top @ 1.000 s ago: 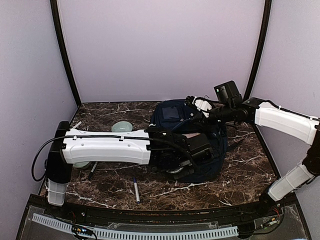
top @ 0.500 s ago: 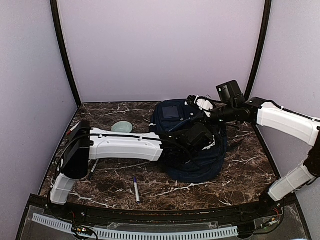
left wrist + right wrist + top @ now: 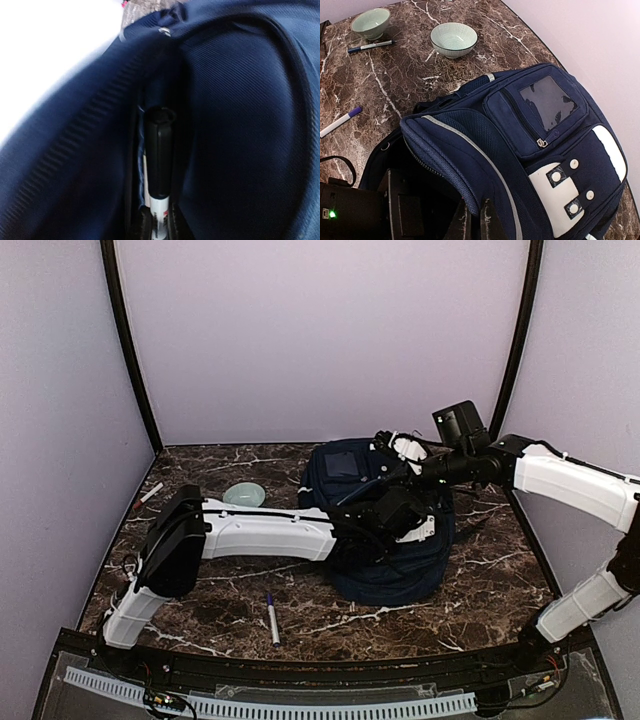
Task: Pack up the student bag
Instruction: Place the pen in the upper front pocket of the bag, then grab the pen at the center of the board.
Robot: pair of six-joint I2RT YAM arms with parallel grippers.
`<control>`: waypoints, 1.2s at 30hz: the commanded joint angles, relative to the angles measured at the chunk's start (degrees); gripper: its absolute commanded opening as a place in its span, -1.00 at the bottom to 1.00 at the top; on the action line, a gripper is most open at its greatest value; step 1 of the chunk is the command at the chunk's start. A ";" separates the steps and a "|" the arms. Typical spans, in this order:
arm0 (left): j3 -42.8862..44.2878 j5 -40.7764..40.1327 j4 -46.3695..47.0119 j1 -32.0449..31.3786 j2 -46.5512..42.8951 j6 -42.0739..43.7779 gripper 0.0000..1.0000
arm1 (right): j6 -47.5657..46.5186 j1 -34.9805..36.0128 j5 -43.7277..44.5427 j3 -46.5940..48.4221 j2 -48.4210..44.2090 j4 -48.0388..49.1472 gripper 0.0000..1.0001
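On the marble table (image 3: 480, 590) the student bag (image 3: 410, 575) is lying open, right claw (image 3: 479, 222) pinching its rim, as the left claw (image 3: 159, 226), pinching a marker (image 3: 159, 155), is pushing further inside, nearly packing it.

Bag (image 3: 470, 145): matt navy woven cloth, coarse ribbed weave inside, with a glossy clear plastic window (image 3: 547, 102) and a smooth white rubbery patch (image 3: 560, 192). Marker (image 3: 160, 150): smooth black plastic cap with a dull sheen, white barrel. Table (image 3: 395, 85): polished brown marble look, white veins; bowls (image 3: 453, 40) (image 3: 370, 22): glossy, glazed, pale green.
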 commanded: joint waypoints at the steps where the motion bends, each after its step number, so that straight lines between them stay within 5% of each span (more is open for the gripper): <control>1: 3.89 2.42 -2.34 0.94 1.56 -1.35 -0.62 | 1.37 -0.39 -2.78 0.47 -2.81 5.37 -1.00; 5: 3.95 0.12 -1.73 0.94 1.75 -2.68 -0.41 | 1.42 -0.69 -2.98 0.21 -2.83 5.48 -1.00; 15: 2.19 -2.09 -3.03 -1.29 -4.16 -8.18 -0.35 | 1.37 -1.13 -2.89 0.06 -2.75 5.68 -1.00; 21: -6.42 -5.16 0.56 -7.44 -12.87 -12.79 -0.35 | 1.42 -1.83 -3.10 -0.15 -2.85 5.90 -1.00; 26: -11.38 -4.95 -5.81 -11.68 -19.02 -26.53 -0.34 | 1.33 -2.02 -3.11 -0.28 -2.48 6.01 -1.00; 36: -22.25 -5.28 -37.34 -12.60 -27.75 -64.06 -0.40 | 1.65 -2.13 -4.47 -0.09 -1.57 5.84 -1.00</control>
